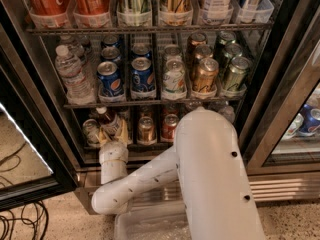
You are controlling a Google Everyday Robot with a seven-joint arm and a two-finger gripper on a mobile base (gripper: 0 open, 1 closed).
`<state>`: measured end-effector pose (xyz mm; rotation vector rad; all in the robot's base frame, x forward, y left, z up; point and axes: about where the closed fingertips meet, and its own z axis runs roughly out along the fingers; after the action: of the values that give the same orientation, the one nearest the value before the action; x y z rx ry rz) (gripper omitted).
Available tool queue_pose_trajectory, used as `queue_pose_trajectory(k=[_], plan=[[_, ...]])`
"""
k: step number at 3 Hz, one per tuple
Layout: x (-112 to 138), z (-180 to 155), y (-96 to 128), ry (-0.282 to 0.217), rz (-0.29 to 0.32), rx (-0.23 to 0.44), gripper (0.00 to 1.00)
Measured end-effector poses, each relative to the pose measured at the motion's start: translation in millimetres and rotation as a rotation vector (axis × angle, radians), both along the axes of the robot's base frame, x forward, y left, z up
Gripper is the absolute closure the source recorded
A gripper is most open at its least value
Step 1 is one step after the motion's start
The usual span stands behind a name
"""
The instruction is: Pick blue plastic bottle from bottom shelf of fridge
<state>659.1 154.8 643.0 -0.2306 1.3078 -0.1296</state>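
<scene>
The robot's broad white arm [210,174] fills the lower middle of the view and hides the right half of the bottom shelf [150,145], along with part of the fridge's [280,59] ribbed base panel. The top rack is cut off by the upper edge, so only the lower halves of its drinks show.

On the bottom shelf only the left lanes can be read: a pale can [91,131] at the far left, then the blue plastic bottle [109,121], then a copper can [146,130] and a red can [170,126]. The bottle's body reads as dark reddish-brown with a pale label (its white cap shows just under the rack above). It leans slightly, top towards the left.

The gripper [113,135] stands at the front edge of the bottom shelf, pointing up into the left lanes. The bottle rises right out of the jaws, which cover its lower part. Whether the jaws are pressed onto the bottle or only stand around it cannot be told.

On the rack above, a clear water bottle [70,74] stands beside two Pepsi cans [109,79].
</scene>
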Motion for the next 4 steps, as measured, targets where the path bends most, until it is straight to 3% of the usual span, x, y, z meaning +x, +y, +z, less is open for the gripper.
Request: queue_pose_trajectory(k=[4], plan=[[-7.8,-0.2,15.9,-0.086,0.044,0.02,1.0]])
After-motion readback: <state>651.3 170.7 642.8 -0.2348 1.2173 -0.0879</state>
